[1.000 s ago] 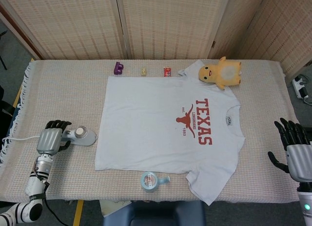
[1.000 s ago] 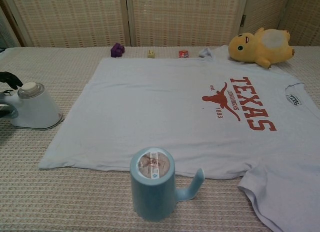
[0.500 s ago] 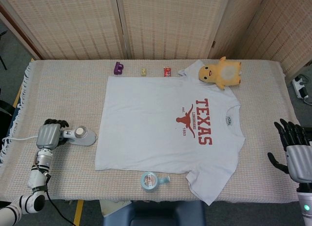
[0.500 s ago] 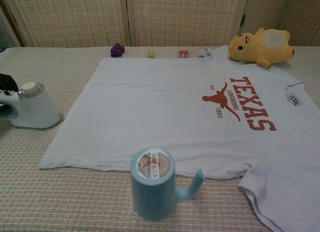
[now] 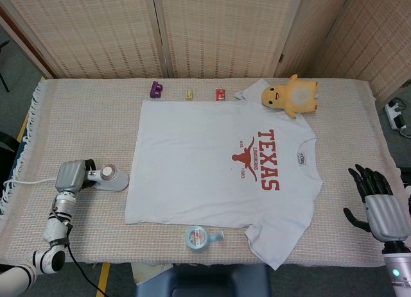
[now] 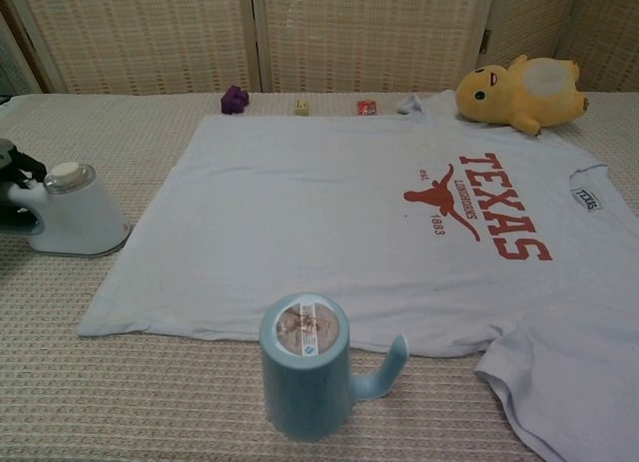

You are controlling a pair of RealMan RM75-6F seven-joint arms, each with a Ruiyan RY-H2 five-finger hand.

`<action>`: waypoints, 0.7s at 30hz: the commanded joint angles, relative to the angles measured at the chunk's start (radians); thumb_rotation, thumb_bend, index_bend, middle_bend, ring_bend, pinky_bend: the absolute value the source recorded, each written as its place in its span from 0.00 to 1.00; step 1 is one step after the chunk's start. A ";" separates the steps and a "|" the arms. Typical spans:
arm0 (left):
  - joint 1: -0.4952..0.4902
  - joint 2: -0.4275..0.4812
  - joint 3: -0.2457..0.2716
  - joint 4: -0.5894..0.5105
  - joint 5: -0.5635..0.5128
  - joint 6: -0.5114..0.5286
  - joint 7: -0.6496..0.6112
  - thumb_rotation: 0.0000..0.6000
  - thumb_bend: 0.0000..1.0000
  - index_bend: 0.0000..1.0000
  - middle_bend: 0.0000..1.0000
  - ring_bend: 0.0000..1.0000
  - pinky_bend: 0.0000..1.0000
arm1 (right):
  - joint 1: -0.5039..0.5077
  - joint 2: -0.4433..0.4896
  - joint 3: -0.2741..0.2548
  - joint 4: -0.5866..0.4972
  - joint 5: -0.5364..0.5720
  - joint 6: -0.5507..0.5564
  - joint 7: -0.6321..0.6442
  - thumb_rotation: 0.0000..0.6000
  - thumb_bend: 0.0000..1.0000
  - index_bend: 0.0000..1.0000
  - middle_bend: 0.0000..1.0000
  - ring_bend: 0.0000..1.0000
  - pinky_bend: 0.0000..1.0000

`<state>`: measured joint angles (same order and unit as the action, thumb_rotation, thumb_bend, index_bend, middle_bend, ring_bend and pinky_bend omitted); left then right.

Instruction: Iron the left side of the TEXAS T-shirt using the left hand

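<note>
The white TEXAS T-shirt [image 5: 212, 169] lies flat in the middle of the table, with its red print toward the right and its left side nearest the iron. The small white iron [image 5: 110, 177] stands on the cloth just left of the shirt's edge, apart from it. My left hand [image 5: 72, 176] grips the iron's handle from the left, its dark fingers [image 6: 18, 170] curled over the handle at the chest view's left edge. The iron [image 6: 75, 213] stands upright there. My right hand [image 5: 379, 208] hovers over the table's right edge, fingers spread and holding nothing.
A light blue mug [image 6: 308, 367] stands by the table's front edge just below the shirt's hem. A yellow plush toy [image 5: 292, 94] lies on the shirt's far right shoulder. Three small toys [image 5: 157, 88] line the far edge. The iron's white cord [image 5: 26, 180] trails left.
My left hand has turned and closed round the iron's handle, and the iron has shifted slightly toward the shirt. My right hand has drifted a little lower and inward.
</note>
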<state>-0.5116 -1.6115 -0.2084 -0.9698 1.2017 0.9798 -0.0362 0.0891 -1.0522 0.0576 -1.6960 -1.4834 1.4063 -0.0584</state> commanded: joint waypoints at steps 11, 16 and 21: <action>0.003 0.059 -0.020 -0.060 0.102 0.068 -0.332 1.00 0.44 1.00 1.00 0.89 0.76 | 0.188 -0.039 -0.073 0.050 -0.134 -0.292 0.194 0.56 0.91 0.00 0.01 0.00 0.01; -0.005 0.105 -0.042 -0.128 0.117 0.115 -0.322 1.00 0.44 0.99 1.00 0.88 0.76 | 0.246 -0.092 -0.101 0.101 -0.174 -0.370 0.245 0.52 0.94 0.00 0.01 0.00 0.00; -0.026 0.133 -0.070 -0.192 0.116 0.137 -0.285 1.00 0.45 0.99 1.00 0.88 0.76 | 0.285 -0.157 -0.125 0.168 -0.192 -0.425 0.270 0.52 0.96 0.00 0.01 0.00 0.00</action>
<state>-0.5285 -1.4884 -0.2680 -1.1465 1.3167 1.1079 -0.3342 0.3616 -1.1905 -0.0567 -1.5472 -1.6667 0.9978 0.2010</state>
